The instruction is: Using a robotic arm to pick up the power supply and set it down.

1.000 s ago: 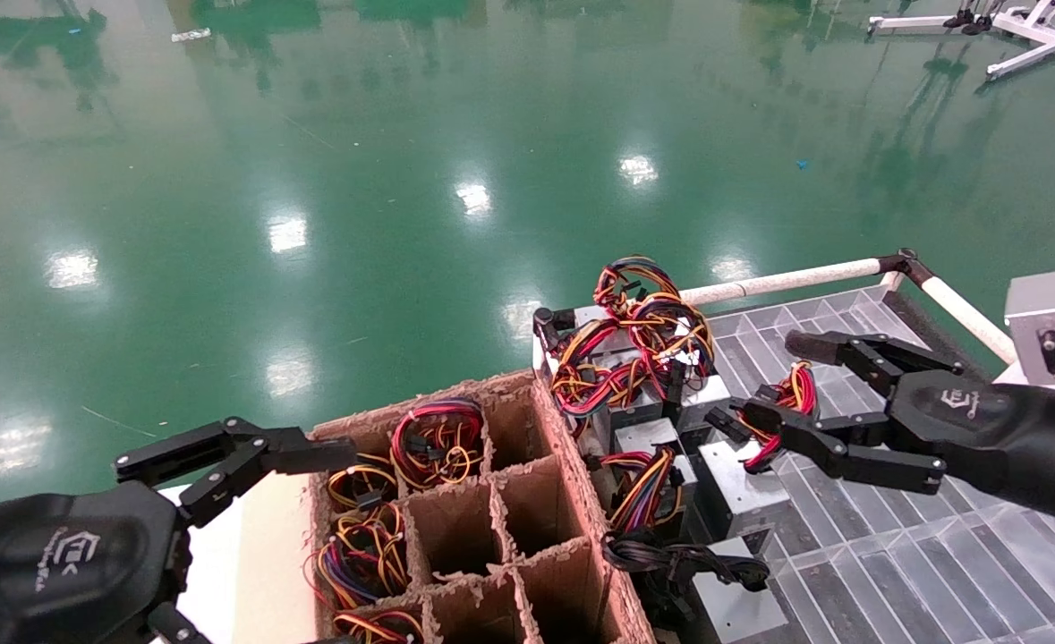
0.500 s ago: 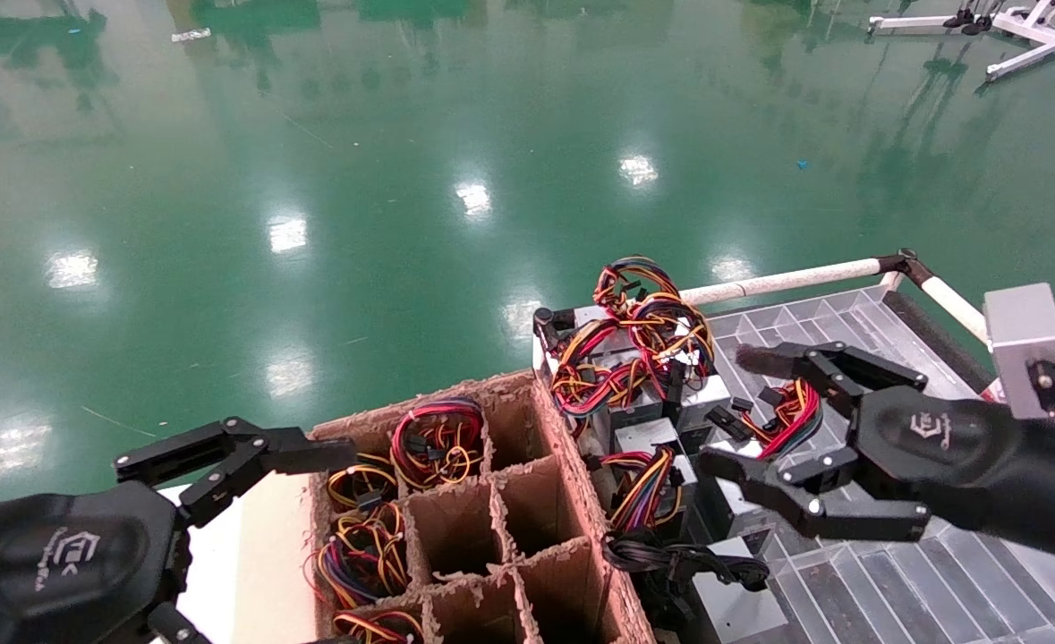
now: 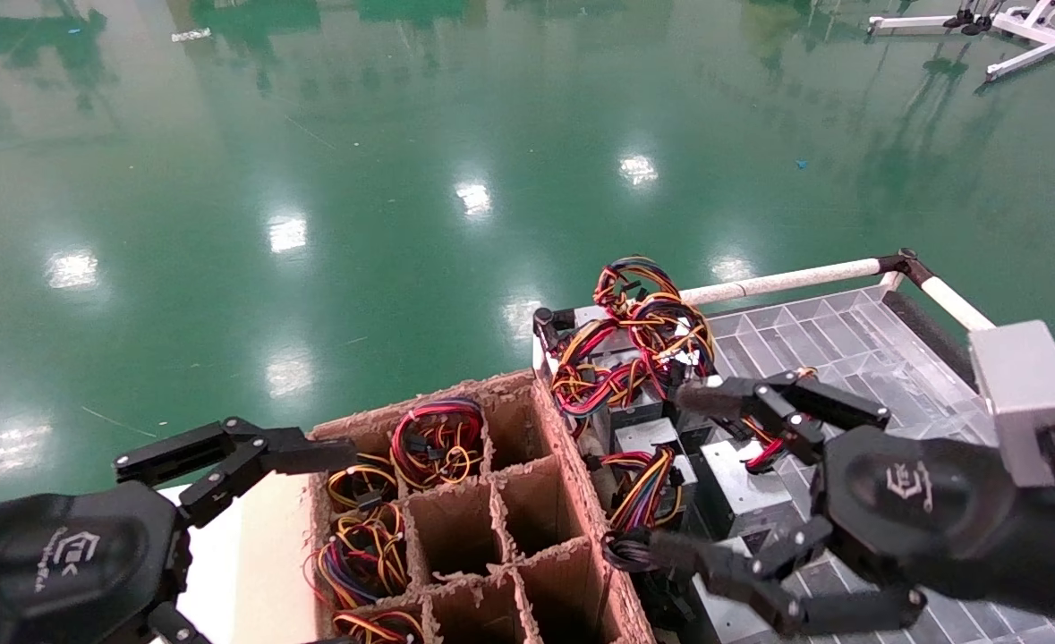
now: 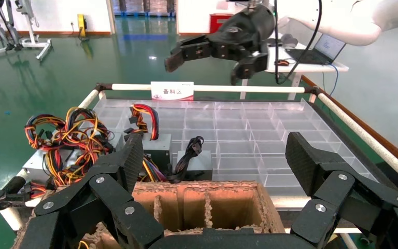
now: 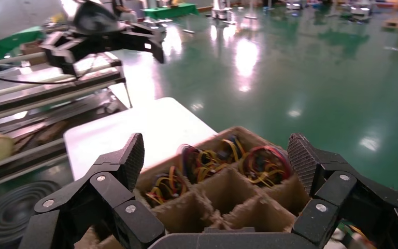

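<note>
Right gripper (image 3: 675, 478) has swung leftward — jaws wide — over power supply (image 3: 737, 478).

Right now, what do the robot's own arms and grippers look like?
Both the left gripper and right gripper are black two-finger linkage units with silver rivets, textured pads and a white logo on a glossy black palm. A grey square block sits at the right wrist.

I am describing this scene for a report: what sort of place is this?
Probably a factory or workshop floor: a glossy green floor, a divided cardboard crate holding wire bundles, and power supply units on a clear gridded tray.
</note>
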Controlling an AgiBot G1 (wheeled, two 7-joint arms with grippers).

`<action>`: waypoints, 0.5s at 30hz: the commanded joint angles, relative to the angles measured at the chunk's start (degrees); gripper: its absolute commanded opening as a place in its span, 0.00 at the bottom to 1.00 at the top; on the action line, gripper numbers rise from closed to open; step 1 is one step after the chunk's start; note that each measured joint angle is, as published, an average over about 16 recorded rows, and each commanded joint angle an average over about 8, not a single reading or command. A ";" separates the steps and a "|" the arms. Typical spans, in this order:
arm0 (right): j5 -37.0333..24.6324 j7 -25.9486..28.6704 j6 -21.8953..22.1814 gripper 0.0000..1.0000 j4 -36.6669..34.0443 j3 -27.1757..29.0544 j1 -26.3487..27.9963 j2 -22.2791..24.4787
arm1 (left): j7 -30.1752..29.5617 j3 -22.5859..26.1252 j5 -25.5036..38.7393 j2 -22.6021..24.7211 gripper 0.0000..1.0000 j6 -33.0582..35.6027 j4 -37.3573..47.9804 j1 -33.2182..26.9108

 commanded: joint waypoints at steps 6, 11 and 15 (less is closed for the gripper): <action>1.92 0.41 -0.87 1.00 4.40 -0.20 -1.18 0.17 | 0.00 0.00 0.00 0.00 1.00 0.00 0.00 0.00; 3.13 0.67 -1.42 1.00 7.20 -0.33 -1.92 0.29 | 0.00 0.00 0.00 0.00 1.00 0.00 0.00 0.00; 3.80 0.79 -1.74 1.00 8.72 -0.37 -2.32 0.36 | 0.00 0.00 -0.01 0.00 1.00 -0.01 0.01 0.01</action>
